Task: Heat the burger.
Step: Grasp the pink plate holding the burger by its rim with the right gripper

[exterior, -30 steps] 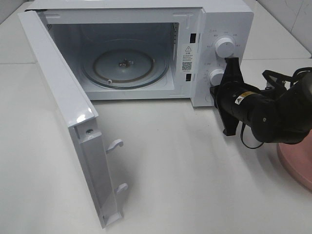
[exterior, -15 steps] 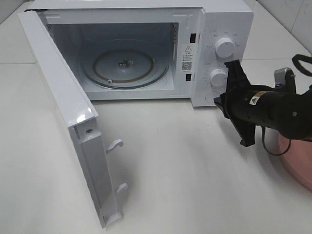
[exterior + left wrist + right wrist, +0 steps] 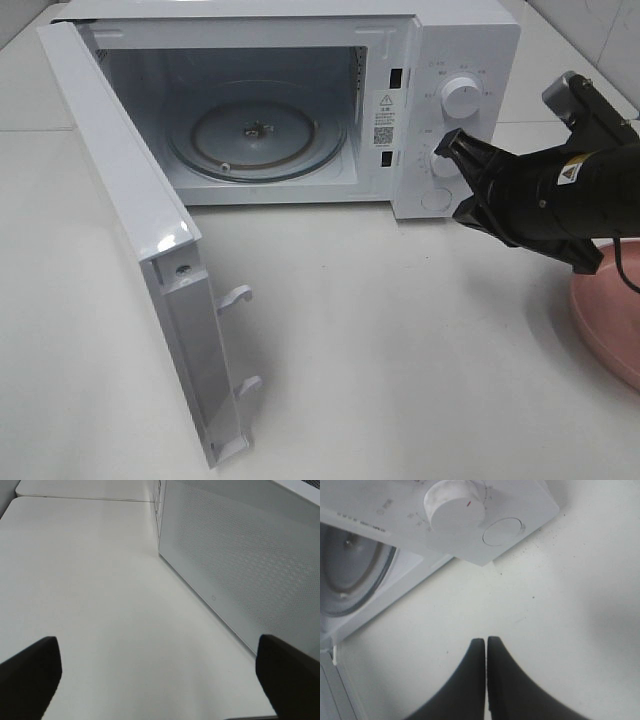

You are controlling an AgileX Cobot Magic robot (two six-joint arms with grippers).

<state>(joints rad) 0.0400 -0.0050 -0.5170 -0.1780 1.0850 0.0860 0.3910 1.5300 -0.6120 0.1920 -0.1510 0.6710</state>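
White tabletop [image 3: 400,350], pale wall behind.
- Microwave [image 3: 470,40]: door [image 3: 110,170] swung wide, glass turntable [image 3: 255,135] showing inside.
- Right gripper [image 3: 486,641]: fingers pressed together, nothing between them, over the table just before the lower knob [image 3: 454,507].
- Left gripper [image 3: 160,675]: fingers spread wide, holding nothing, beside the microwave's perforated white panel.
- Pink plate [image 3: 610,330]: right edge, partly under the right arm.
- Burger: shows in no view.
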